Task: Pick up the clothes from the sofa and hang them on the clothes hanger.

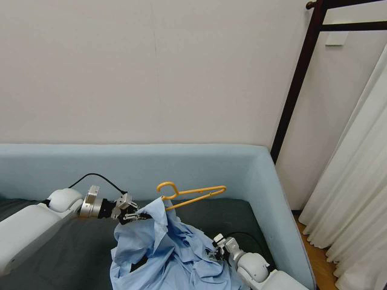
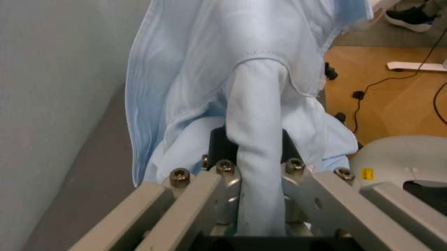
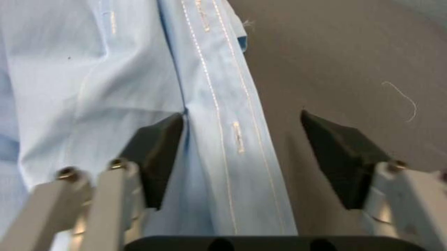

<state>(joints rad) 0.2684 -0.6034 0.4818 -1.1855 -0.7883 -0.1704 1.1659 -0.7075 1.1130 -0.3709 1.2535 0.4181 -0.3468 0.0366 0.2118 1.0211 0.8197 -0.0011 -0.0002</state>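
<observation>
Light-blue button-front cotton shirt (image 1: pixel 175 257) lies heaped on the dark grey seat of the pale blue sofa (image 1: pixel 181 162), with one shoulder raised. Yellow plastic hanger (image 1: pixel 195 193) pokes out of the raised part, hook up, one arm bare. Left tool (image 1: pixel 136 215) is pressed together on a rolled fold of cloth just beside the hook. I read this as propping the shoulder so it does not slip off the hanger. Right tool (image 1: pixel 213 254) sits low at the heap's right side, jaws spread. The button placket lies between its pads (image 3: pixel 157 151), not yet nipped.
</observation>
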